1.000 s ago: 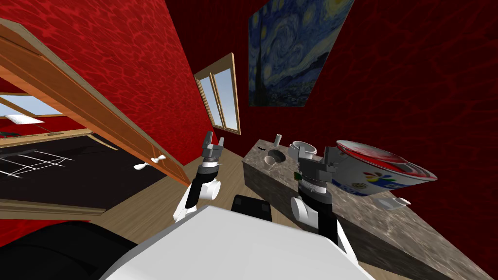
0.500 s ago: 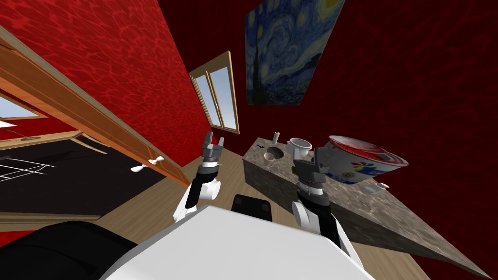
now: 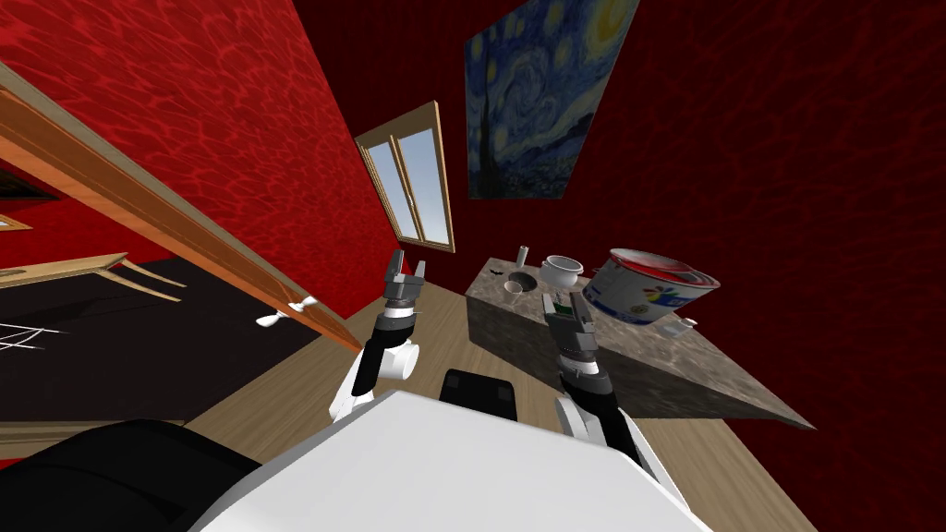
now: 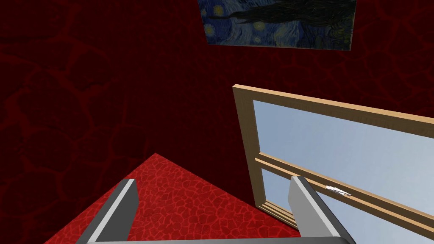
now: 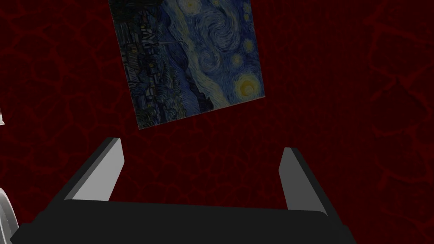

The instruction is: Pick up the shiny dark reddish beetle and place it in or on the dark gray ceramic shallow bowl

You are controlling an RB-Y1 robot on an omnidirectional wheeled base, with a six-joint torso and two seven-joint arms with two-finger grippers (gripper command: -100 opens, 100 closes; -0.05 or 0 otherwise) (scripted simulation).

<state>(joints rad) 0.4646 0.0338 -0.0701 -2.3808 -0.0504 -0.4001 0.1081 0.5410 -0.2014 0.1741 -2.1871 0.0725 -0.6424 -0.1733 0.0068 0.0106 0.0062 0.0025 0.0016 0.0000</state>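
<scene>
Both my arms are raised ahead of the chest. The left gripper (image 3: 405, 268) hangs over the wooden floor (image 3: 425, 346) near the red wall, its two blade fingers spread wide apart with nothing between them. The right gripper (image 3: 563, 307) sits at the near edge of the mottled grey-brown stone worktop (image 3: 711, 369), its fingers also parted and empty. At the worktop's far corner I can make out a tiny dark shape (image 3: 497, 271) that I take for the beetle; it is too small to tell its colour or sheen. Just beside it lies the dark grey shallow bowl (image 3: 523, 279), with a small white cup (image 3: 512, 288) touching or overlapping the bowl's near rim. A slim pale cylinder (image 3: 522, 256) stands behind the bowl, and a white round pot (image 3: 561, 270) is next along. A large white bowl with a red inside and colourful print (image 3: 647, 288) lies tilted near the right gripper. The beetle is well apart from both grippers.
</scene>
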